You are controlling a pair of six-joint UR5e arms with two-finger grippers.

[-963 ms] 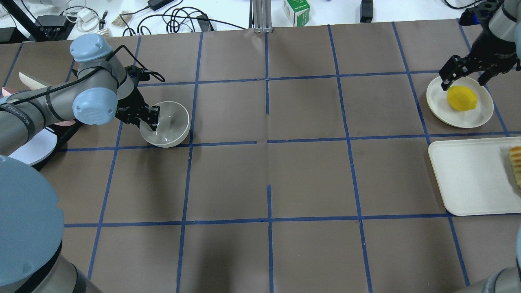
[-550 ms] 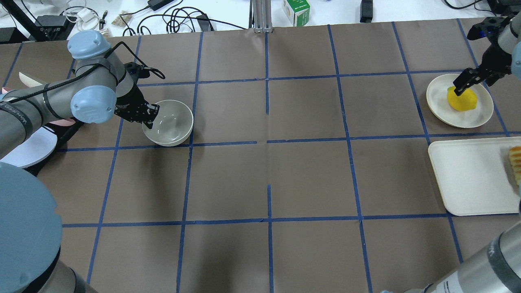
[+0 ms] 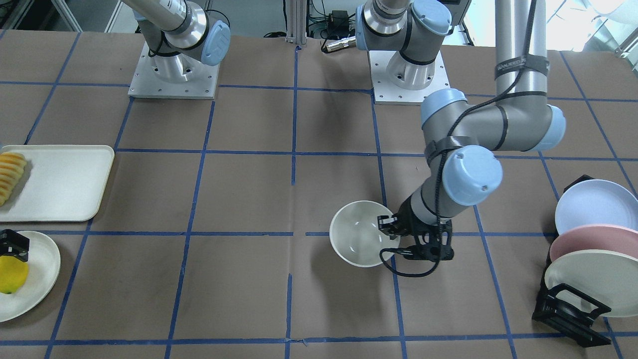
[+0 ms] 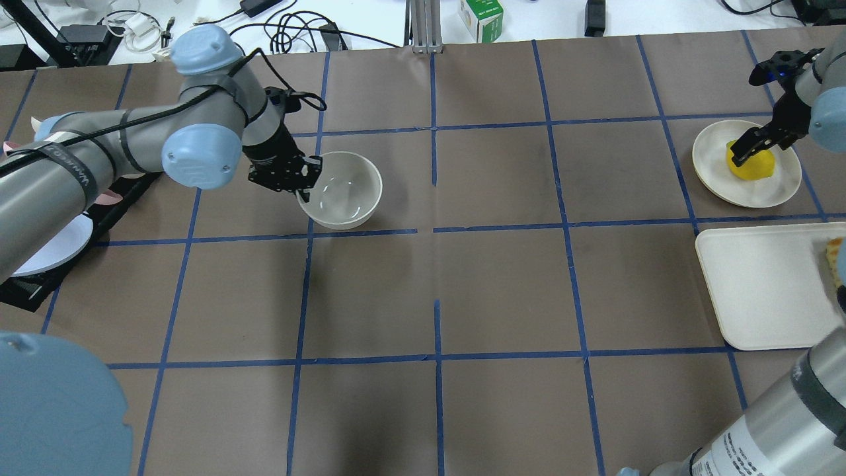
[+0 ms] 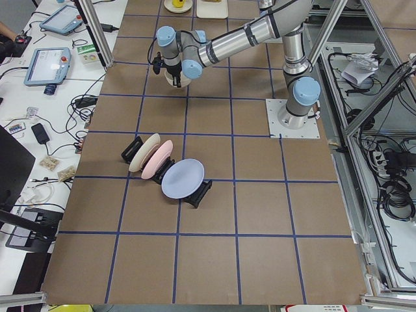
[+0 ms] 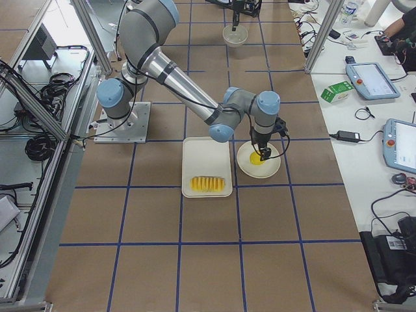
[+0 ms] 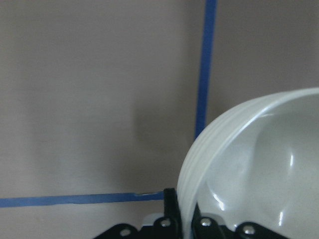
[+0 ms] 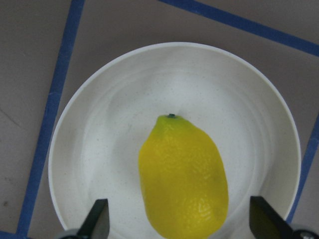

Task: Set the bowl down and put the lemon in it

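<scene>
Left gripper (image 7: 183,221) clamps bowl (image 7: 249,164) rim, bowl cropped; right gripper (image 8: 182,224) straddles lemon (image 8: 182,174)

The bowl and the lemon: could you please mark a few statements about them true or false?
1. The lemon lies in the bowl. False: it lies on a plate, and the bowl is empty.
2. The left jaws clamp the bowl's rim. True.
3. The right jaws are shut on the lemon. False: they stand open, one on either side of it.
4. The tray holds fruit slices. True.
</scene>
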